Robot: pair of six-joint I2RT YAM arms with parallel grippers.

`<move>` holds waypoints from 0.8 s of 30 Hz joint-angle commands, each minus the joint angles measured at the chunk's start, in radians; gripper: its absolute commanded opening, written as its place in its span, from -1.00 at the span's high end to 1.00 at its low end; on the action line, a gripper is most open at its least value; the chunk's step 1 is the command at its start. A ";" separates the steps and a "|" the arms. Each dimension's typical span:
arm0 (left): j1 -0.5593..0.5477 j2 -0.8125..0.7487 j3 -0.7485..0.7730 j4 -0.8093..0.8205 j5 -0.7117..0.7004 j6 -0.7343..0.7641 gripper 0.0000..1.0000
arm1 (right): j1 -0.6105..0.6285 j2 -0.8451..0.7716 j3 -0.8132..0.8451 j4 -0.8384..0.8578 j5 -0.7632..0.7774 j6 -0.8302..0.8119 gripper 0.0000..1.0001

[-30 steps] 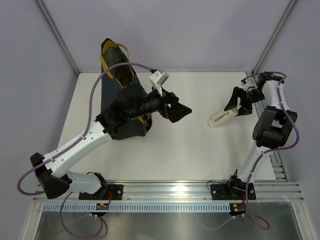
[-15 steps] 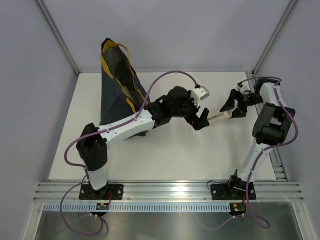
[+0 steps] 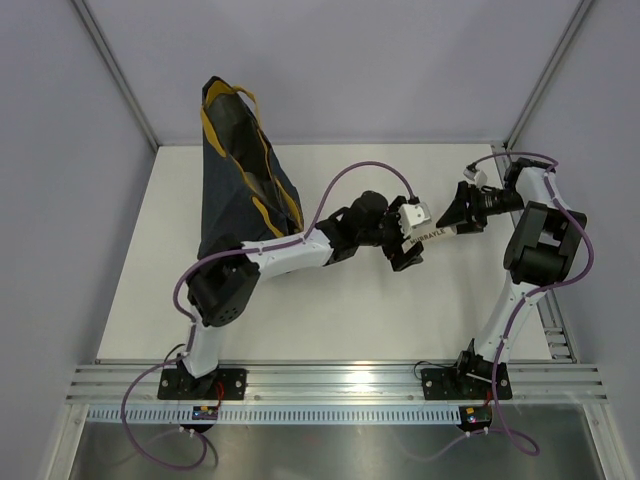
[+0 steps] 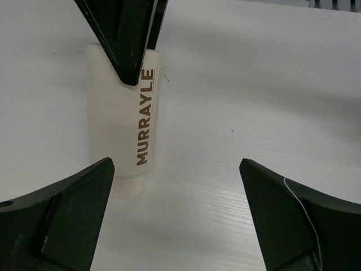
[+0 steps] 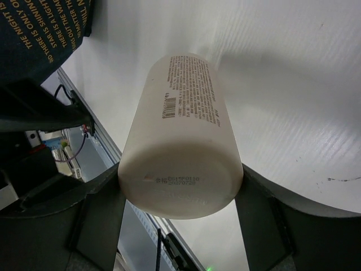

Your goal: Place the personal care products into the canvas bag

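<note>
The cream tube (image 3: 433,234), printed MURRAYLE, lies low over the white table between both grippers. My right gripper (image 3: 455,216) is shut on its wide end; the right wrist view shows the tube (image 5: 183,135) clamped in that gripper (image 5: 180,197). My left gripper (image 3: 404,254) is open and empty at the tube's cap end. In the left wrist view the tube (image 4: 121,124) lies ahead of the gripper (image 4: 177,214), near its left finger. The navy canvas bag (image 3: 235,185) with mustard handles stands at the back left. No other bottles are in view.
The bag's gold print (image 5: 39,28) shows in the right wrist view. Grey walls with metal posts close in the table on three sides. A metal rail (image 3: 340,385) holding both arm bases runs along the near edge.
My left arm has swung from the bag rightwards across the table to the tube's cap end. My right gripper has kept hold of the tube and moved slightly left.
</note>
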 commanded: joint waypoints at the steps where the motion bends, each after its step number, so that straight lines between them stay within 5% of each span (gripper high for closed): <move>1: -0.004 0.047 0.073 0.094 0.032 0.037 -0.98 | 0.007 -0.027 0.022 -0.242 -0.181 -0.062 1.00; 11: -0.004 0.148 0.128 0.183 -0.224 0.028 -0.98 | 0.061 -0.065 -0.012 -0.296 -0.174 -0.114 1.00; 24: -0.010 0.188 0.096 0.158 -0.188 0.020 -0.98 | 0.132 -0.128 0.001 -0.347 -0.240 -0.162 1.00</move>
